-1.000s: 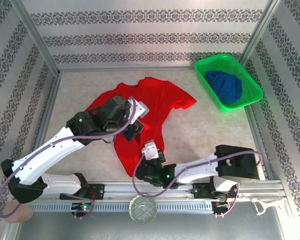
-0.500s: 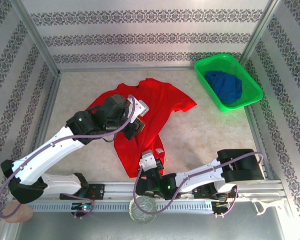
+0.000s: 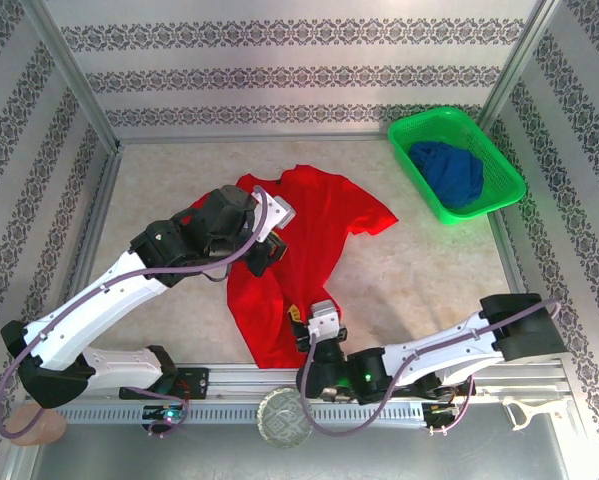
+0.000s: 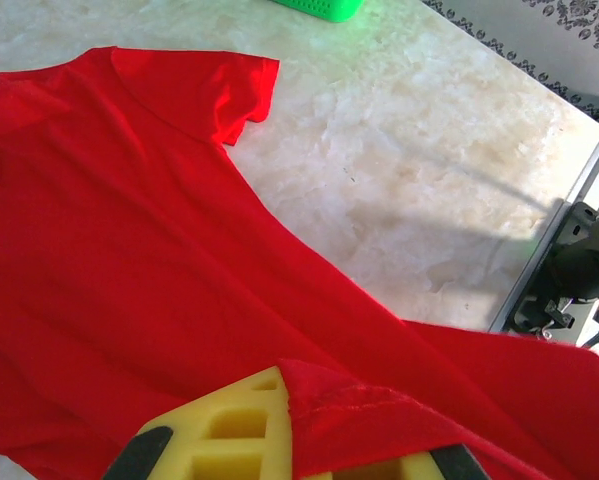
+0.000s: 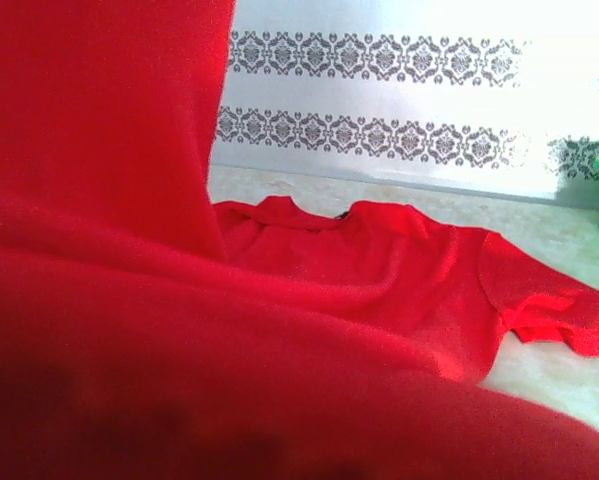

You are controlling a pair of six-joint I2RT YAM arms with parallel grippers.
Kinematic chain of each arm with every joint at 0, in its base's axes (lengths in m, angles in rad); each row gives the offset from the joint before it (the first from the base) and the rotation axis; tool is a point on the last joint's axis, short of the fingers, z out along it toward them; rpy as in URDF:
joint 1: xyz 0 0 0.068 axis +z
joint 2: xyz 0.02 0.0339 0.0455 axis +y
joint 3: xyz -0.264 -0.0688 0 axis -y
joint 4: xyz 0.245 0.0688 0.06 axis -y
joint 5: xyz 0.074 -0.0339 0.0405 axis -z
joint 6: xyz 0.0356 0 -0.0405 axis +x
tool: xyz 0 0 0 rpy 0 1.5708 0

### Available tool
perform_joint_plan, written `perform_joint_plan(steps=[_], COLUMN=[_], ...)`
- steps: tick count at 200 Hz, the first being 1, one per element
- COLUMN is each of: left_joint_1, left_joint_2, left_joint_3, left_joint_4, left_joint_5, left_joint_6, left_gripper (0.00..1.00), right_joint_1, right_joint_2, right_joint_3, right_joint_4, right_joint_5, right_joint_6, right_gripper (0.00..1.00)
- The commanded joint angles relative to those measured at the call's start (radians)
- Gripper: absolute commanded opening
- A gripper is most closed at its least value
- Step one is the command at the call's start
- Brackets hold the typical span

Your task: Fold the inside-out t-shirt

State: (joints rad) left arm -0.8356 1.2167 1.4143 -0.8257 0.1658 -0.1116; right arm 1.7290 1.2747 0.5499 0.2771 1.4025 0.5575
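- Bare desk (image 3: 434,265) lies open on the right, between the red t-shirt (image 3: 324,205) and the green basket (image 3: 403,160) in the far-right corner.
- The left arm (image 3: 109,295) slants across the near-left desk.
- The right arm (image 3: 449,345) lies along the near edge.

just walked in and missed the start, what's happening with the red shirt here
The robot is working on a red t-shirt spread on the table. The left gripper is shut on a bit of its cloth. The right gripper sits at the near hem, with cloth draped close over its camera; whether it grips is unclear. A dark blue garment lies in the green basket.
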Motion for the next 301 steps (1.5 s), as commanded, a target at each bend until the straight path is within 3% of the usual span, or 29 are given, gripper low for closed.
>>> perform_joint_plan(steps=[1,21,54,84,106,139,174,195,215,301], left_joint_1=[0.031,0.042,0.091,0.200,0.254,0.256,0.256,0.256,0.254,0.255], left_joint_2=[-0.008,-0.008,0.011,0.110,0.223,0.289,0.184,0.116,0.060,0.006], left_joint_3=[0.005,0.001,-0.012,0.008,0.101,0.182,0.113,0.083,0.060,0.035], left_joint_4=[0.051,0.051,0.088,0.190,0.214,0.179,0.189,0.169,0.156,0.137], left_joint_5=[-0.028,-0.060,-0.136,-0.091,-0.023,0.057,0.141,0.180,0.201,0.232], left_joint_6=[0.021,0.021,0.010,0.018,0.022,0.033,0.041,0.039,0.031,0.024], left_gripper=[0.00,0.00,0.00,0.00,0.00,0.00,0.00,0.00,0.00,0.00], right_joint_1=[0.016,-0.021,-0.186,-0.540,-0.657,-0.640,-0.543,-0.536,-0.537,-0.563], right_joint_2=[-0.101,-0.249,-0.581,-0.916,-1.007,-0.811,-0.452,-0.265,-0.144,0.056], right_joint_3=[-0.077,-0.163,-0.298,-0.328,-0.273,-0.189,-0.094,-0.002,0.080,0.296], right_joint_4=[-0.025,-0.043,-0.140,-0.422,-0.484,-0.375,-0.130,-0.035,0.027,0.088], right_joint_5=[0.041,-0.014,-0.255,-0.562,-0.687,-0.826,-0.838,-0.871,-0.891,-0.885], right_joint_6=[0.020,0.028,0.042,0.122,0.088,0.071,0.027,-0.010,-0.045,-0.149], right_gripper=[0.61,0.72,0.84,0.79,0.65,0.45,0.23,0.08,0.00,0.00])
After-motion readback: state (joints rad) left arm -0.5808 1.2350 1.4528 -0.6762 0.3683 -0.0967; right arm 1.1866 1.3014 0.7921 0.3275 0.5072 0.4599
